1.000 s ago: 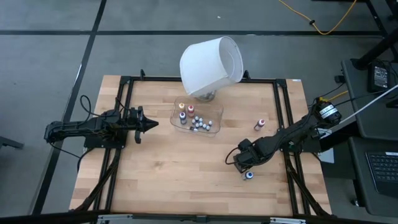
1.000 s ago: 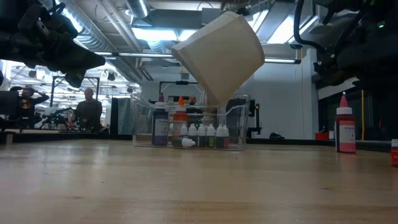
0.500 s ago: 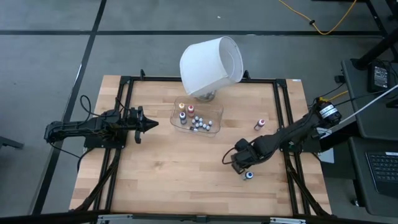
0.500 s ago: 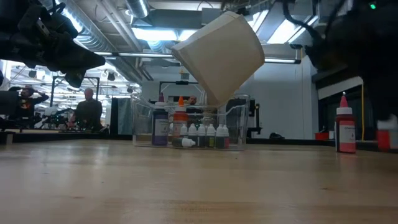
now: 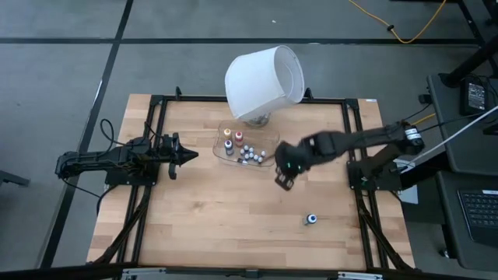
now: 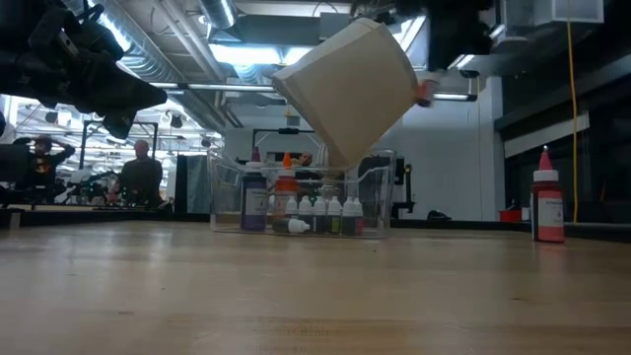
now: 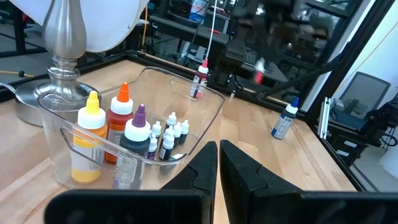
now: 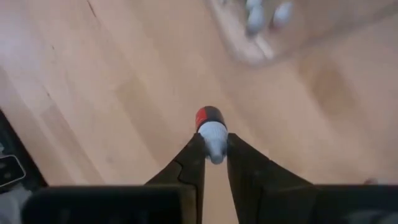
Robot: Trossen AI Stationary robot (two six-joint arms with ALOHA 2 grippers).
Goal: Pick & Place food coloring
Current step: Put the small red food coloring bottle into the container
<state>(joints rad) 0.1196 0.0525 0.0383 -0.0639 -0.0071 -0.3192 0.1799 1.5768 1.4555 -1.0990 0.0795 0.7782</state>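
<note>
A little bottle got carried up to the tray.

The right gripper [image 5: 284, 180] had left the table's edge and hung beside the clear tray [image 5: 268, 164], pinching a white-capped bottle [image 8: 211, 138]. The left gripper [image 5: 189, 155] waited, pressed shut. Dropping it in looked next.

Even, bright overhead light falls on the worktop [image 5: 233, 202] in the high view, leaving only soft, short shadows. In the low view, ceiling lights [image 6: 237, 54] glare white behind the dark arms, which read as silhouettes, and the near wood is out of focus. The right wrist view is smeared: the tray [image 8: 292, 25] is a blur, while the white-capped bottle [image 8: 211, 134] stays fairly sharp.
</note>
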